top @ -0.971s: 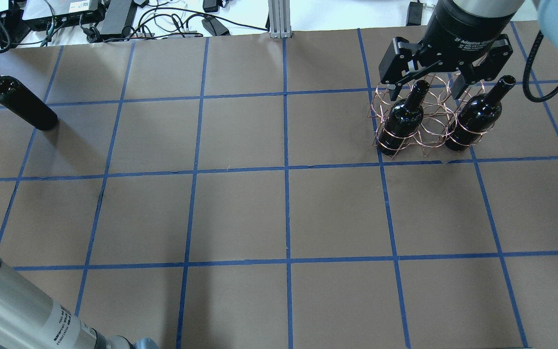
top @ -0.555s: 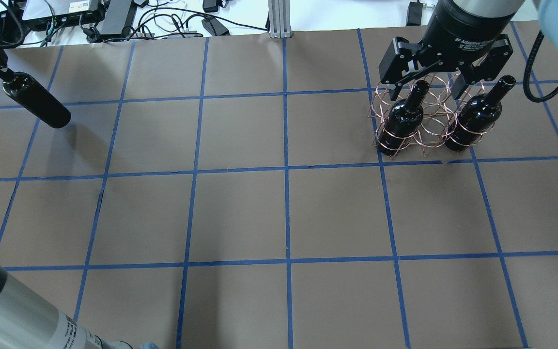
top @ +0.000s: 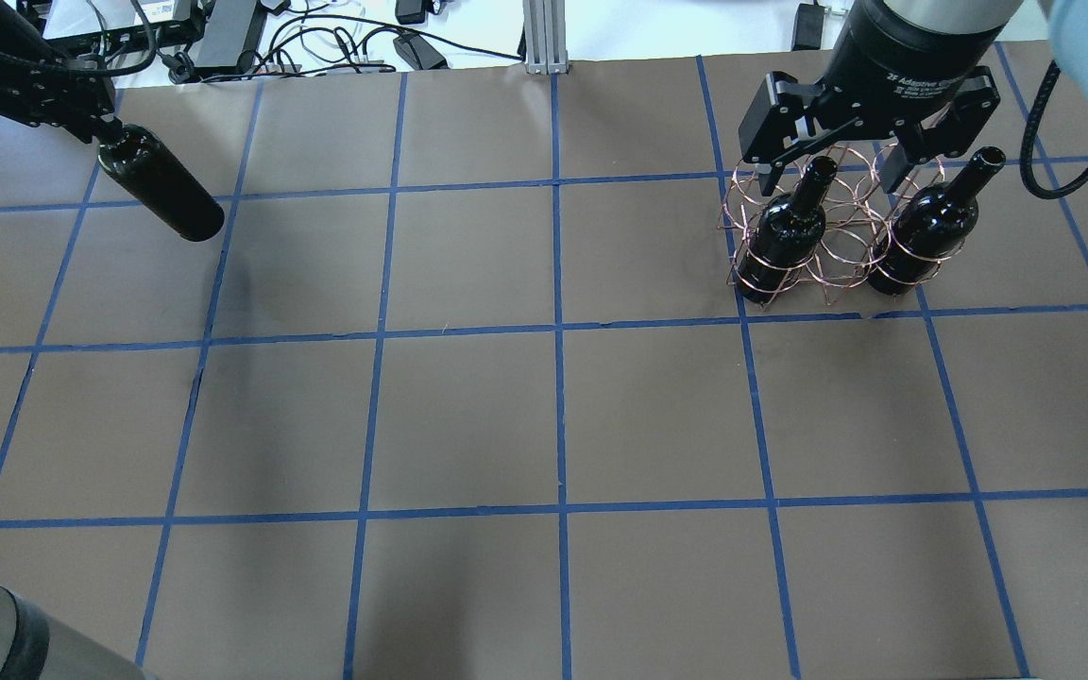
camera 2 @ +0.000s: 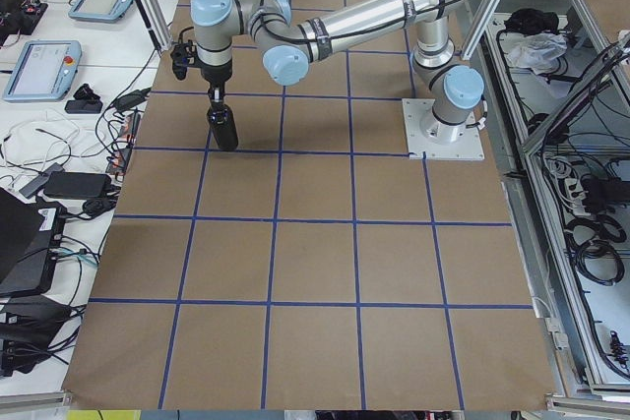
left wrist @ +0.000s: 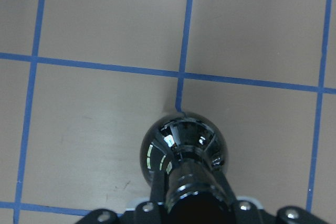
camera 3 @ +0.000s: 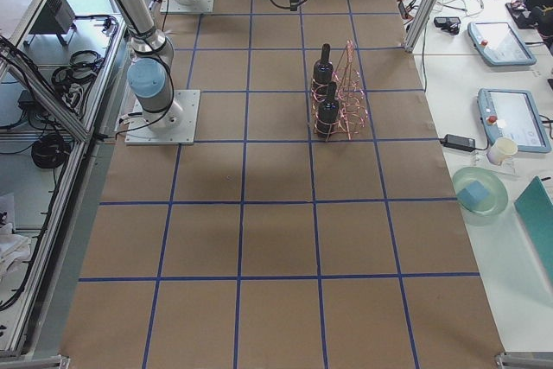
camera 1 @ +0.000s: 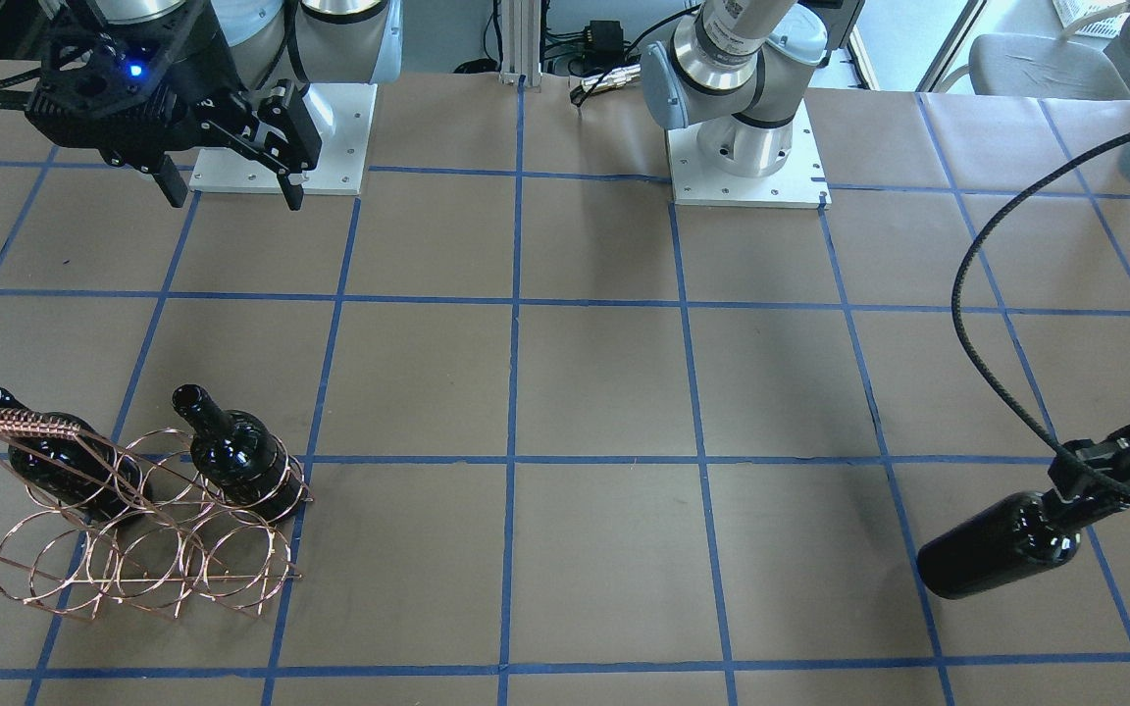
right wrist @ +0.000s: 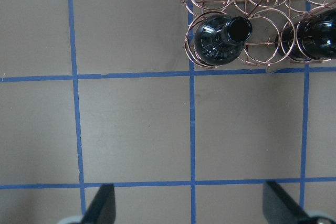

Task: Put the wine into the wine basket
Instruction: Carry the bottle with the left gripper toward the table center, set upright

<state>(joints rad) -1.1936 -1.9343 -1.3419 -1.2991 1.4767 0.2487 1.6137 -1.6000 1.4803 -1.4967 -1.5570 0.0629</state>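
My left gripper [top: 89, 130] is shut on the neck of a glossy black wine bottle [top: 162, 192] and holds it upright above the far left of the table; it also shows in the front view [camera 1: 997, 545] and in the left wrist view [left wrist: 184, 148]. The copper wire basket [top: 844, 253] stands at the far right with two look-alike bottles [top: 790, 236] [top: 922, 236] in its near end rings; the near ring between them holds nothing. My right gripper [top: 832, 175] is open and empty, high above the basket [right wrist: 262, 3].
Cables and electronics [top: 223, 38] lie past the table's far edge, beside an aluminium post [top: 539, 38]. The arm bases [camera 1: 746, 147] stand on white plates at the robot's side. Blue tape lines grid the brown table.
My left gripper has carried the bottle to the right, and slightly up in the overhead view. The right gripper, the basket and its two bottles have not moved.
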